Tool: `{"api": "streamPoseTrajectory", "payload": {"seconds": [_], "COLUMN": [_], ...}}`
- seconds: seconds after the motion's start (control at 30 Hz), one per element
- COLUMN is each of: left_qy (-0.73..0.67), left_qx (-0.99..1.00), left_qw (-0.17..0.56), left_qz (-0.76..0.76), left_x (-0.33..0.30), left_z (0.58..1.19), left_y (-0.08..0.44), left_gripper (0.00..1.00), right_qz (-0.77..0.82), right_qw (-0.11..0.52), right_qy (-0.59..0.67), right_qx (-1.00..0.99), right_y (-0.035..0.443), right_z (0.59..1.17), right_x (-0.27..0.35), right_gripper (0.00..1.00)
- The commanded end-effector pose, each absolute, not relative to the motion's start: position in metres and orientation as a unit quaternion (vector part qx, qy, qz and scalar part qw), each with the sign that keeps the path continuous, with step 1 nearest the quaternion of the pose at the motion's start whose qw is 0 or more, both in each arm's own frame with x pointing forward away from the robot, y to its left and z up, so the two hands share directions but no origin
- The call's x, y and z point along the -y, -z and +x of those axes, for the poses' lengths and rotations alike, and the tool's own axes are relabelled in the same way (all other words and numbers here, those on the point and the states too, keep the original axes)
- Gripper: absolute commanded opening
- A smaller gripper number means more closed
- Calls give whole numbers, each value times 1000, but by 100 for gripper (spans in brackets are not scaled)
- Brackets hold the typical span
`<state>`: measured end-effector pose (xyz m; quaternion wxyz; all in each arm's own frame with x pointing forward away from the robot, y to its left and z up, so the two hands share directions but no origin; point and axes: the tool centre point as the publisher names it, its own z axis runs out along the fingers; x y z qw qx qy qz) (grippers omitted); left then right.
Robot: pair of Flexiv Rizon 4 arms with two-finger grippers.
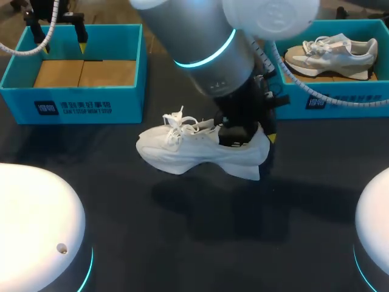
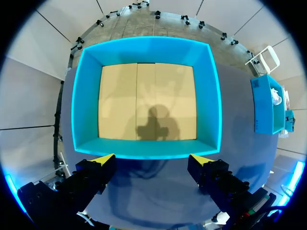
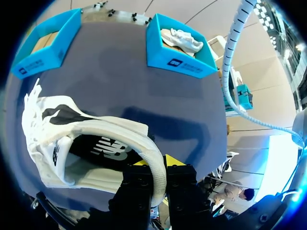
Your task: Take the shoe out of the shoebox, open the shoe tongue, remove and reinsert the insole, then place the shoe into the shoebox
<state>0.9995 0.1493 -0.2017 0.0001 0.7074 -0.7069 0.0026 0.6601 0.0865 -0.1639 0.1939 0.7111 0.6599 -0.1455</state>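
Right jaws are pinched on the shoe (image 1: pixel 200 149) at its heel collar, mid-frame, opening upward, probably so tongue and insole stay reachable. Left jaws hang wide open and empty over the bare shoebox (image 1: pixel 73 106), upper left.

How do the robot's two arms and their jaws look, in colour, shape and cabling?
The right arm is a thick silver-grey cylinder with a glowing cyan ring and a white round cap. Both wrists and jaws are black and blocky, with bright yellow tips. A white ribbed hose runs along each arm. The white domed bases carry a cyan light strip.
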Motion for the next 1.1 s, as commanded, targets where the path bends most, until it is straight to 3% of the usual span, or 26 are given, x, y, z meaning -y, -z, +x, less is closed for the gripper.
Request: {"api": "streamPoseTrajectory", "payload": {"seconds": [0.03, 0.17, 0.63, 1.1], "left_qy": [-1, -1, -1, -1], "left_qx": [707, 707, 707, 707], "left_qw": [0, 0, 0, 0], "left_qz": [707, 707, 707, 707], "left_x": [-150, -150, -150, -150], "left_z": [1000, 1000, 1000, 1000], "left_y": [201, 201, 201, 201], "left_gripper": [100, 100, 100, 100], "right_qz": [726, 726, 730, 737], "right_qw": [202, 202, 173, 164], "right_qy": [141, 141, 122, 97], "right_qx": [-642, -642, -650, -648], "right_y": [163, 163, 252, 306], "right_z": [652, 652, 669, 674], "right_x": [-92, -92, -102, -86], "right_gripper": [0, 0, 0, 0]}}
